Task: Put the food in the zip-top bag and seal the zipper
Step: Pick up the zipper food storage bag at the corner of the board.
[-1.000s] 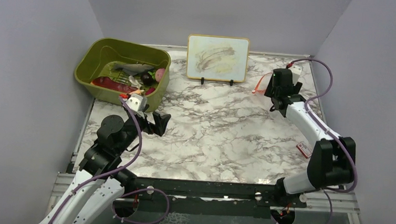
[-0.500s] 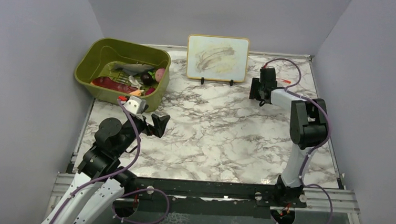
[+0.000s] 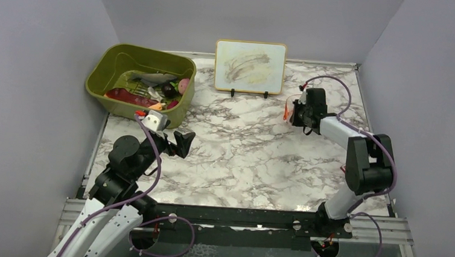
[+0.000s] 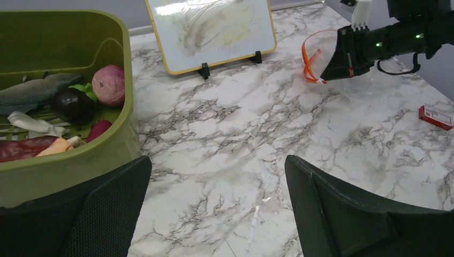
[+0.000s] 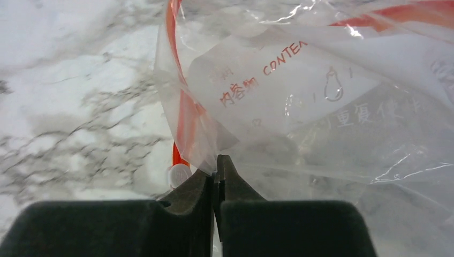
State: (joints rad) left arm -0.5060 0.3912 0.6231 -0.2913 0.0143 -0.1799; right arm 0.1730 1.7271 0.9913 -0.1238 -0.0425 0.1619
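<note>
The food lies in the olive-green bin (image 3: 116, 65): a red hot dog (image 3: 127, 95), a dark purple eggplant (image 4: 73, 105), a pink-purple ball (image 4: 108, 84), a grey fish (image 4: 32, 91) and an orange piece (image 4: 59, 145). The clear zip-top bag (image 5: 300, 96) hangs at the back right of the table, with its orange-red zipper (image 5: 184, 118) curling out to the left (image 4: 306, 59). My right gripper (image 5: 217, 160) is shut on the bag's film just beside the zipper (image 3: 285, 111). My left gripper (image 4: 217, 163) stands open and empty over the marble, just right of the bin.
A small whiteboard (image 3: 250, 66) stands on feet at the back middle. A small red box (image 4: 434, 116) lies near the right edge. Grey walls close in the table on three sides.
My right gripper has closed on the bag. The left arm has barely moved.
</note>
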